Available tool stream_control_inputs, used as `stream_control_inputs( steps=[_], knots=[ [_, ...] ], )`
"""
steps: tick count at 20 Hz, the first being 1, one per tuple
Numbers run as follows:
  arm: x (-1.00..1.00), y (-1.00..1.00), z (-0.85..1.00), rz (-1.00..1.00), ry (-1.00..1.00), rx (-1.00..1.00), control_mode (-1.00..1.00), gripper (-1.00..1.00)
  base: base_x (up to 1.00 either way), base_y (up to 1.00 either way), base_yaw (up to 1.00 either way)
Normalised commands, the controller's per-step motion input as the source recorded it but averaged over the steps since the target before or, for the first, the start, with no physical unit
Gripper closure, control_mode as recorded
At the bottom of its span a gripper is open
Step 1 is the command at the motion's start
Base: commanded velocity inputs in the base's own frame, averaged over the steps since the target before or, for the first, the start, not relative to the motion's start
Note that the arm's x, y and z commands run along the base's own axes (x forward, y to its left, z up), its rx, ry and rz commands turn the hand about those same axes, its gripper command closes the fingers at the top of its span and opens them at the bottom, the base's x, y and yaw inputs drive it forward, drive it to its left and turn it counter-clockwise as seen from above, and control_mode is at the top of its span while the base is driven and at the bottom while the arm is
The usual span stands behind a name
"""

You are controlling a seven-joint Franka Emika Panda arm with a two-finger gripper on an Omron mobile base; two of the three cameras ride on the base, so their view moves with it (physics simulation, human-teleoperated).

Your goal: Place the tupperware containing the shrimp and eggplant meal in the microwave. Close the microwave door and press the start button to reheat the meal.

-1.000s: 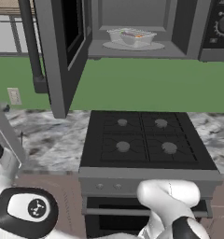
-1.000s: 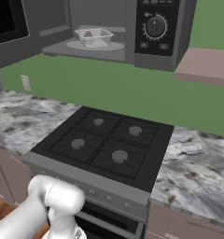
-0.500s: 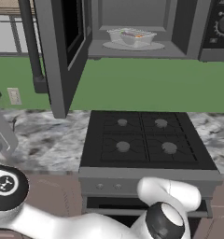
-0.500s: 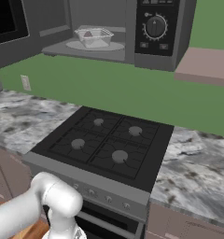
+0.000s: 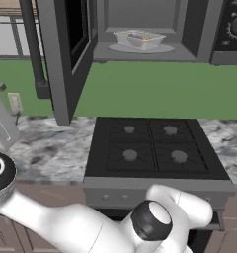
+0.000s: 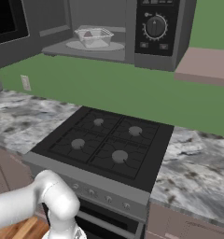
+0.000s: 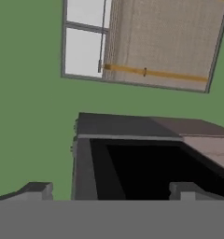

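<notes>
white arm [image 5: 91, 227] nearest, then the matte black four-burner stove [image 5: 150, 148] set in speckled marble counter [image 6: 198, 172]. beyond, the clear tupperware [image 5: 139, 39] sits on the pale turntable inside the dark grey microwave [image 6: 132, 32], microwave door [image 5: 66, 49] swung open. hand view adds the gripper [image 7: 111, 191], tips spread wide, empty, facing a window [image 7: 86, 42].
</notes>
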Motion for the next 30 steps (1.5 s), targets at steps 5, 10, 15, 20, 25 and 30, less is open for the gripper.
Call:
stream_control_inputs(
  steps=[5,10,15,20,25,30],
  knots=[
    [0.2,-0.51,0.0,-0.14,0.02,0.02,-1.0,-1.0,0.0,0.0,0.0],
    [0.0,-0.8,0.03,-0.16,0.0,0.03,-1.0,-1.0,0.0,0.0,0.0],
    [0.0,-0.98,0.2,-0.17,0.0,0.06,-1.0,-1.0,0.0,0.0,0.0],
    [0.0,-1.0,0.24,-0.18,0.0,0.08,-1.0,-1.0,0.0,0.0,0.0],
    [0.0,-1.0,0.16,-0.18,0.0,0.13,-1.0,-1.0,0.0,0.0,0.0],
    [0.0,-1.0,0.05,-0.16,0.0,0.14,-1.0,-1.0,0.0,0.0,0.0]
  ],
)
